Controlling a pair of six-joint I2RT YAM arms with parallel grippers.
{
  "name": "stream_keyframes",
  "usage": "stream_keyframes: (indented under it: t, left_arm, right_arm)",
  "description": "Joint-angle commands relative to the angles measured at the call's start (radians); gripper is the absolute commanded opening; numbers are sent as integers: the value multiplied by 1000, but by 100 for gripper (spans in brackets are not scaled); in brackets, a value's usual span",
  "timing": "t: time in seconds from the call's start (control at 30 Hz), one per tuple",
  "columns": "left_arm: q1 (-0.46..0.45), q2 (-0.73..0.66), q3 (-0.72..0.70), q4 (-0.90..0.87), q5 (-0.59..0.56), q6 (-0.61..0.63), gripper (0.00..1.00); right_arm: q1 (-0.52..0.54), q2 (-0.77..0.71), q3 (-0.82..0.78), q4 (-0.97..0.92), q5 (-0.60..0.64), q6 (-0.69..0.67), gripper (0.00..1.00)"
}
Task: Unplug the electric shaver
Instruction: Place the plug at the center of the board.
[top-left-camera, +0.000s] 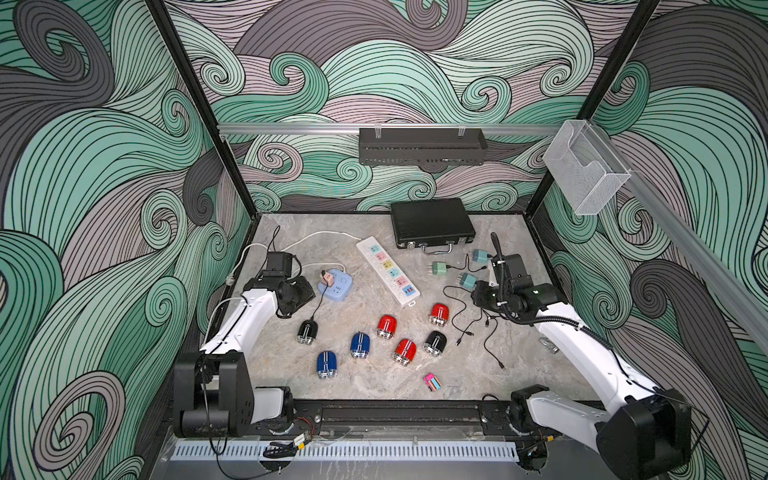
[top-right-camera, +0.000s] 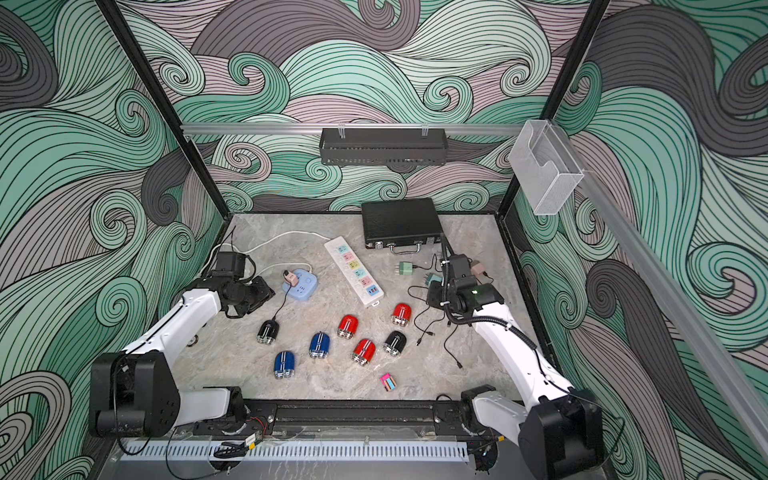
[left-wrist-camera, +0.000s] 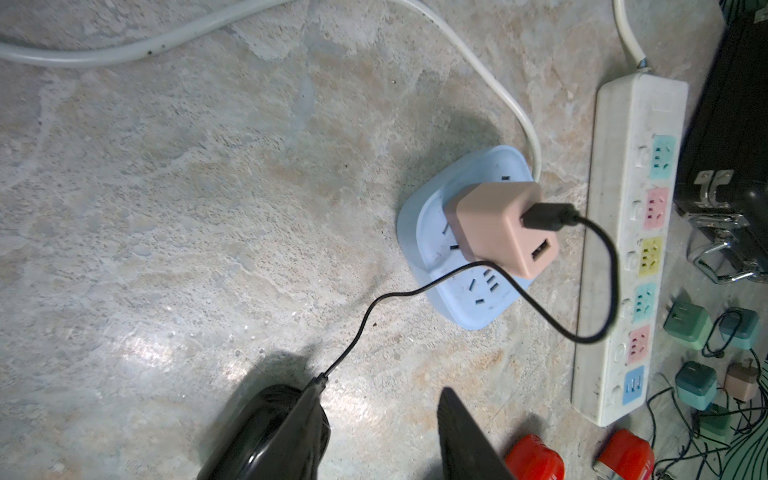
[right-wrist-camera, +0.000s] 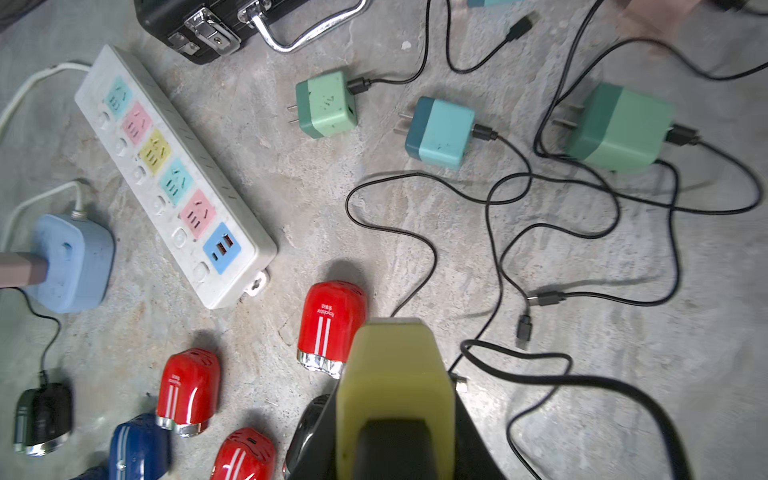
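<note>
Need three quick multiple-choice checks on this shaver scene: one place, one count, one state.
1. The pink adapter is plugged into: A) a wall outlet B) the blue socket cube C) nothing, lying loose
2. How many red shavers? A) three B) two C) five
3. The black shaver nearest the blue socket cube is: A) held in a gripper B) cable-free C) cabled to the pink adapter
Key: B, it stands in the cube; A, three show in both top views; C, a black cable runs from it to the adapter.

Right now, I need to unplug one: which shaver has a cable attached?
The black shaver nearest the blue socket; its cable runs to the pink adapter. The others lie uncabled.
</note>
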Motion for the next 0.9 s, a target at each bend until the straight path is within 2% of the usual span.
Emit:
stream_keyframes:
  t: [0.0,0.23,0.47,0.87]
  left_arm:
    - [-8,2,-10,3,17,8,46]
    - [-23,4,-10,6,19,2,46]
    - [-58,-7,-18,-4,10,-1,46]
    - [-110,-62,-39,-33,-6,3,47]
  right_arm:
    - [-59,11,-65,212,-215,77,17]
    - [-157,80,-185,461,-403,150,17]
    - [-223,172,-264,660,-503,221,17]
    - [-255,323,-297,800,-545,250,17]
